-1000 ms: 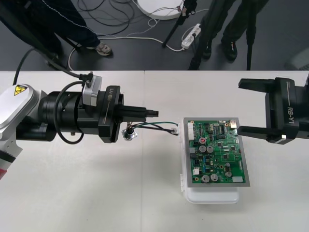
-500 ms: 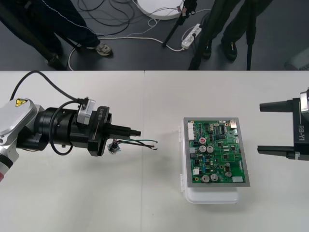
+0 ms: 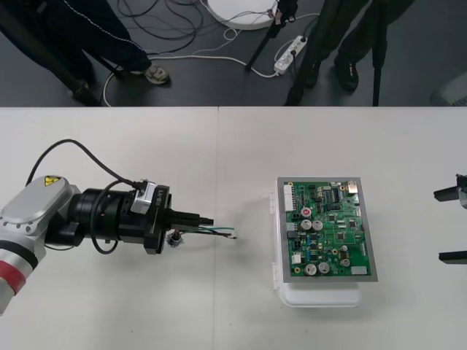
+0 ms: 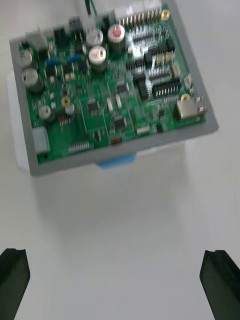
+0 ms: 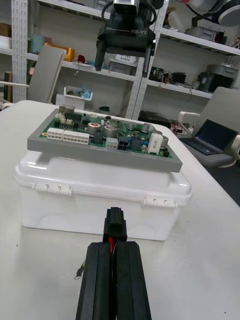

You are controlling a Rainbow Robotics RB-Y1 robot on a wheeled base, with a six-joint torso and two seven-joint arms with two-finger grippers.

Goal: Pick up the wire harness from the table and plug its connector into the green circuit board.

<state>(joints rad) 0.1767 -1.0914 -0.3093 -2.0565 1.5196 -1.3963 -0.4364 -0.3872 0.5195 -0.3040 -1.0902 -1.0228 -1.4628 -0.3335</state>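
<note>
Harness (image 3: 219, 233): pinched at the tip of the left gripper (image 3: 206, 219). Its long axis ran across the counter (image 3: 219, 313), and the wires pointed at the green circuit board (image 3: 328, 226), their free ends short of it.
Socket (image 3: 174, 238): just under that gripper.
Left gripper's jaws: pressed together on the harness, aimed at the board.
Board: flat on its white base (image 3: 321, 295).
Right gripper (image 3: 454, 224): at the counter's right edge, jaws spread wide.

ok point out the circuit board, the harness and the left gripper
green circuit board (image 3: 330, 230): front view, middle of its face
wire harness (image 3: 219, 232): front view, wires beyond the fingers
left gripper (image 3: 208, 219): front view, between its fingertips
</note>
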